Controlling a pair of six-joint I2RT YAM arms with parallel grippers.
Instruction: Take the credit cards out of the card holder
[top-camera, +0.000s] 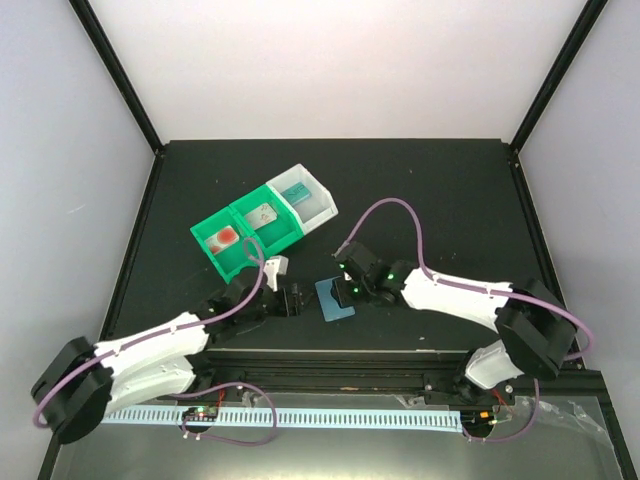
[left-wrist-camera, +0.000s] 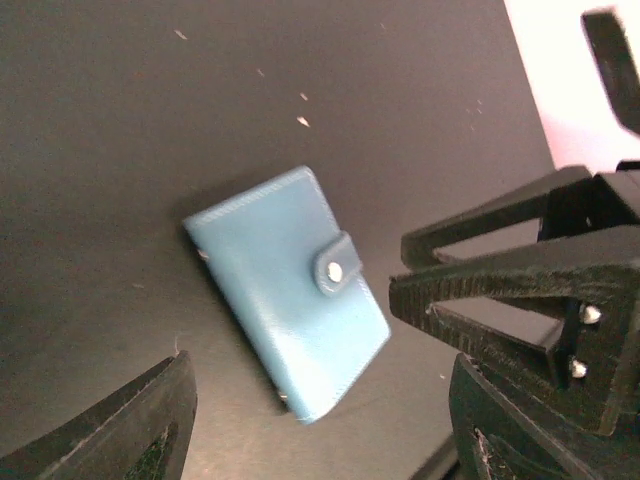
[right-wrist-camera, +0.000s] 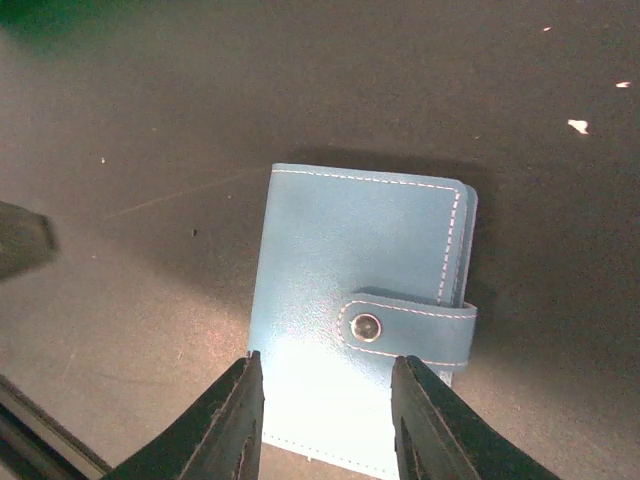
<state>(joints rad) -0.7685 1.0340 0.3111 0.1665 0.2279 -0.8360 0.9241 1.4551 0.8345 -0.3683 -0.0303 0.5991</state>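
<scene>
Near middle of worktop's near edge: holder (right-wrist-camera: 350, 250) lies flat, shut, strap (right-wrist-camera: 410, 325) snapped; no cards visible. Left tool (top-camera: 293, 301) just beside holder, jaws wide apart, empty. Right tool (right-wrist-camera: 325, 362) at holder's opposite edge, jaws part-way apart, gripping nothing. Step, by my reading: opening not yet begun. Next move calls for pinning holder with one tool, popping strap with other

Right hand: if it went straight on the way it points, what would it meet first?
Probably the closed card holder; its near edge lies just ahead of the open right hand. Depth unclear.
</scene>
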